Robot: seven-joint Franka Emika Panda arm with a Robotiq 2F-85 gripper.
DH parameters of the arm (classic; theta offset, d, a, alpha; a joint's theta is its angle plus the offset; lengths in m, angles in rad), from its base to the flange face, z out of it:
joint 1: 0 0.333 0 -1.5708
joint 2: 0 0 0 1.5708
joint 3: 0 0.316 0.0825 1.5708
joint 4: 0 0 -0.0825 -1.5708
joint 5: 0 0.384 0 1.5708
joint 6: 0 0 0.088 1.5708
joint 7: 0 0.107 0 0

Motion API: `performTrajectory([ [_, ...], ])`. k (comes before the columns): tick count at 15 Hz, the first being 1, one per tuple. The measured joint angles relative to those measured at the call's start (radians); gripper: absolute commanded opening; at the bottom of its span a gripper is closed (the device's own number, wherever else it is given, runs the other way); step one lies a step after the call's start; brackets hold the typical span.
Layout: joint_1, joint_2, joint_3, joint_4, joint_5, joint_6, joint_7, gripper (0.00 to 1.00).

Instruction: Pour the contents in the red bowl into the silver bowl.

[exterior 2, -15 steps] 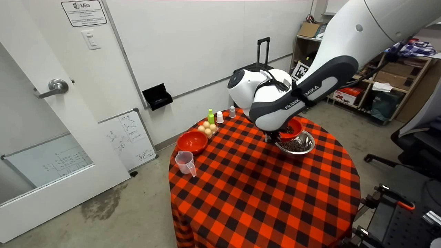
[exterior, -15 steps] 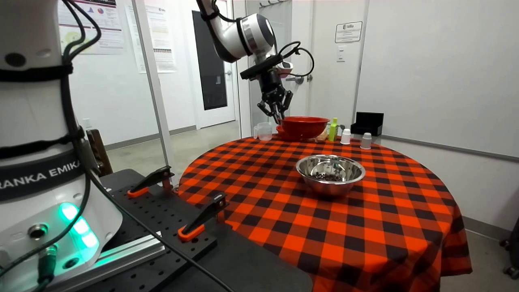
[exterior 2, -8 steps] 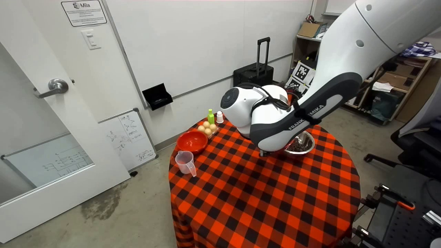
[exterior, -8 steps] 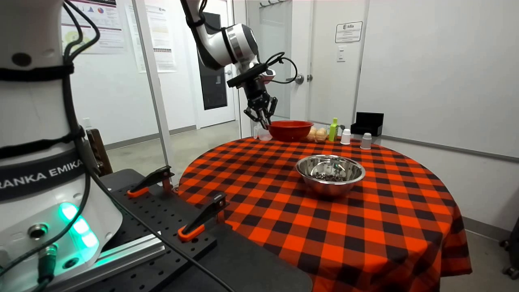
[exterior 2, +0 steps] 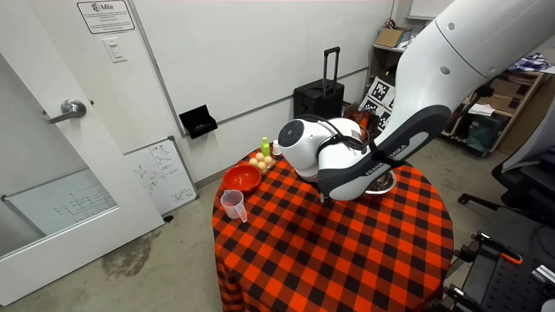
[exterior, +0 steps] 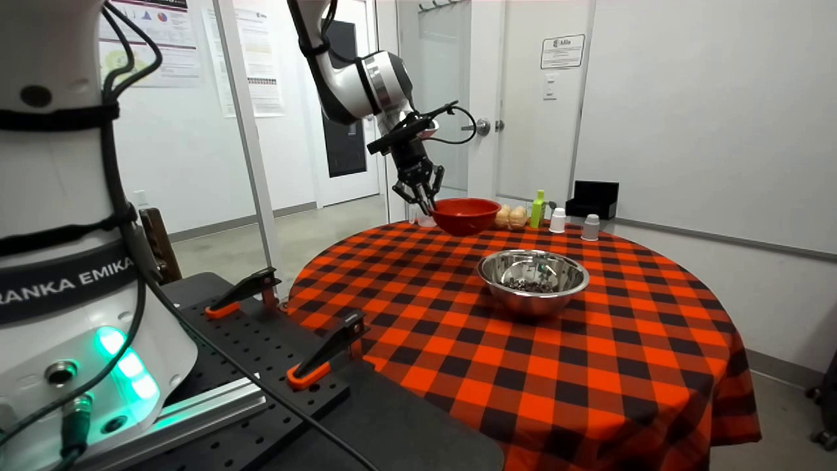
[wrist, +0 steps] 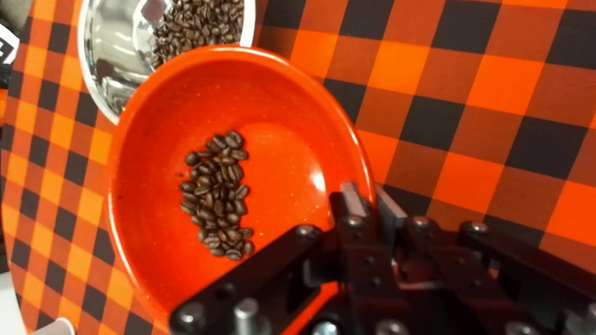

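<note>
The red bowl is held in the air, roughly level, above the checked table. In the wrist view the red bowl has a small heap of dark coffee beans gathered toward its left side. My gripper is shut on its rim, one finger inside and one outside; the gripper also shows in an exterior view. The silver bowl stands on the table with beans in it. In the wrist view the silver bowl is partly covered by the red bowl. The arm hides the red bowl and part of the silver bowl in an exterior view.
A second red bowl stands near the table edge beside a clear measuring jug. Several eggs, a green bottle, a white cup and a grey cup stand along the back edge.
The gripper and red bowl have moved left and lower in an exterior view, away from over the silver bowl. The silver bowl has not moved.
</note>
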Motion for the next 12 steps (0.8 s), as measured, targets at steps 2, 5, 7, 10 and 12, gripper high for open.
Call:
performTrajectory([
  [2, 0.0, 0.025, -0.013, 0.002, -0.026, 0.053, 0.013, 0.02],
  [5, 0.0, 0.054, -0.029, 0.005, -0.049, 0.112, 0.029, 0.02],
  [7, 0.0, 0.065, -0.034, 0.006, -0.056, 0.136, 0.031, 0.02],
  [10, 0.002, 0.07, -0.035, 0.006, -0.058, 0.155, 0.031, 0.02],
  [12, 0.006, 0.072, -0.035, 0.005, -0.06, 0.164, 0.031, 0.02],
])
